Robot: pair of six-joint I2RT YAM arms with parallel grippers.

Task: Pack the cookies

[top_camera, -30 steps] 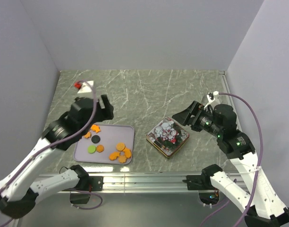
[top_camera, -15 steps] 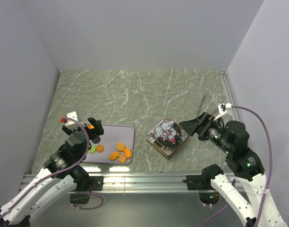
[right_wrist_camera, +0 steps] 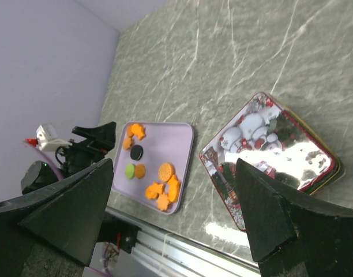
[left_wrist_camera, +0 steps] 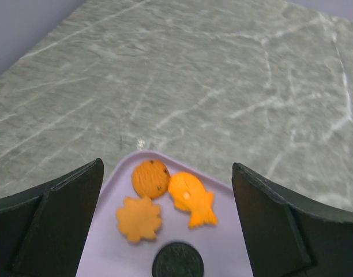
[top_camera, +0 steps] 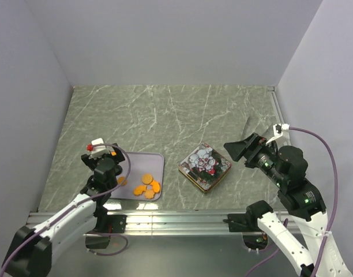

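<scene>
The cookies (top_camera: 147,185) lie on a lilac tray (top_camera: 157,158): mostly orange, with one black and one green. In the left wrist view a round cookie (left_wrist_camera: 150,178), a fish (left_wrist_camera: 191,198), a flower (left_wrist_camera: 139,219) and a black disc (left_wrist_camera: 177,261) lie at the tray's corner. My left gripper (top_camera: 110,164) is open and empty, low over the tray's left end (left_wrist_camera: 166,167). My right gripper (top_camera: 235,148) is open and empty, raised to the right of a closed snowman tin (top_camera: 204,166). The right wrist view shows its gap (right_wrist_camera: 175,161), the tray (right_wrist_camera: 177,137) and the tin (right_wrist_camera: 269,156).
Grey walls close in the marbled table (top_camera: 165,115) on the left, back and right. An aluminium rail (top_camera: 182,218) runs along the near edge. The left arm (right_wrist_camera: 61,151) shows beside the tray in the right wrist view.
My left arm has drawn back toward the near edge and lowered, its gripper now close over the tray's left end. My right gripper has pulled back a little to the right.
</scene>
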